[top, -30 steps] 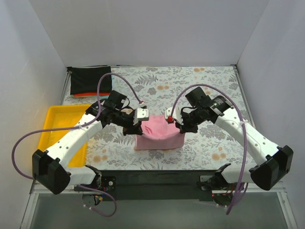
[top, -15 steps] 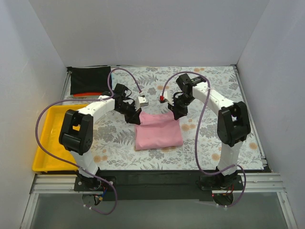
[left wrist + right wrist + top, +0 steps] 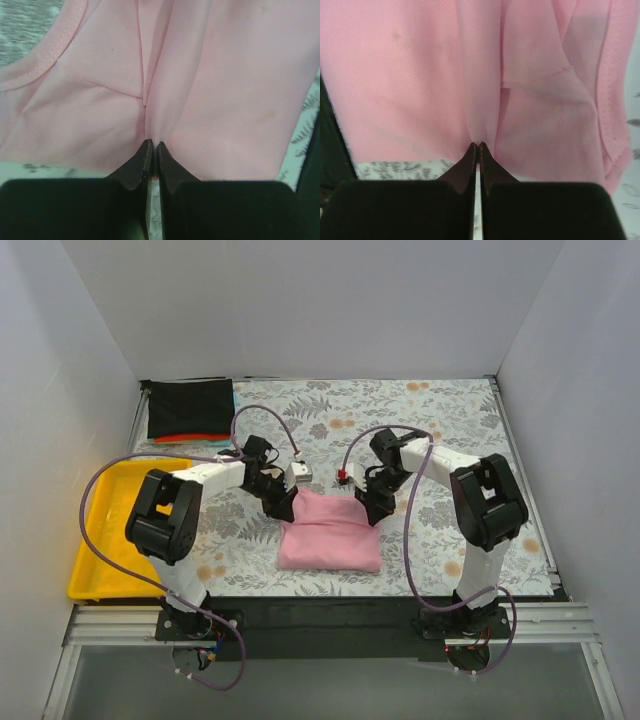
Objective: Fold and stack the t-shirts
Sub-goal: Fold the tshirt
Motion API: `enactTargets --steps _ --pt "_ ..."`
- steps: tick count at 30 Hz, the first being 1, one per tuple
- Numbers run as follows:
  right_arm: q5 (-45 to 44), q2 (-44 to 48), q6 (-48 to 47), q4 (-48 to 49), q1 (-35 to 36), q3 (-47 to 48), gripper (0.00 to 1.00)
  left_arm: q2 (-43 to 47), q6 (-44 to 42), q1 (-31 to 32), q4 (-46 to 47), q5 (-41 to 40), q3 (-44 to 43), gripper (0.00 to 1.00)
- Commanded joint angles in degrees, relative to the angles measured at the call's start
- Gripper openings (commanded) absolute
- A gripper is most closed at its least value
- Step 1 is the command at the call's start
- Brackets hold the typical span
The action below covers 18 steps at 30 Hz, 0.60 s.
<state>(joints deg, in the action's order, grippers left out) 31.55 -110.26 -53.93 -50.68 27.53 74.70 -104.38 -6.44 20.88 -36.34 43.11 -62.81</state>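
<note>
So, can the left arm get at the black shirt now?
Likely not yet: the left gripper is shut on the pink shirt. The black shirt lies uncovered at the far left, nothing between, so once freed it probably could.

Pink t-shirt (image 3: 330,535) lies folded, centre. Black t-shirt (image 3: 190,408) rests folded on orange-red t-shirt (image 3: 185,438), far-left corner.

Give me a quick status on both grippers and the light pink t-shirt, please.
Left gripper shut on light pink cloth t-shirt, middle of its left edge. Right gripper shut on the middle of its right edge. Shirt lies folded on floral table cloth. Nothing in the way.
</note>
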Motion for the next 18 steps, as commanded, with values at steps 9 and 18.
enactTargets --steps 9,18 --pt "10.08 14.02 12.44 -2.06 -1.24 -1.94 0.6 18.59 5.47 1.88 -0.41 6.98 5.25 0.38" --pt "24.16 1.55 29.82 1.27 -2.74 10.38 0.18 15.7 9.68 10.04 12.33 4.8 4.36 0.42"
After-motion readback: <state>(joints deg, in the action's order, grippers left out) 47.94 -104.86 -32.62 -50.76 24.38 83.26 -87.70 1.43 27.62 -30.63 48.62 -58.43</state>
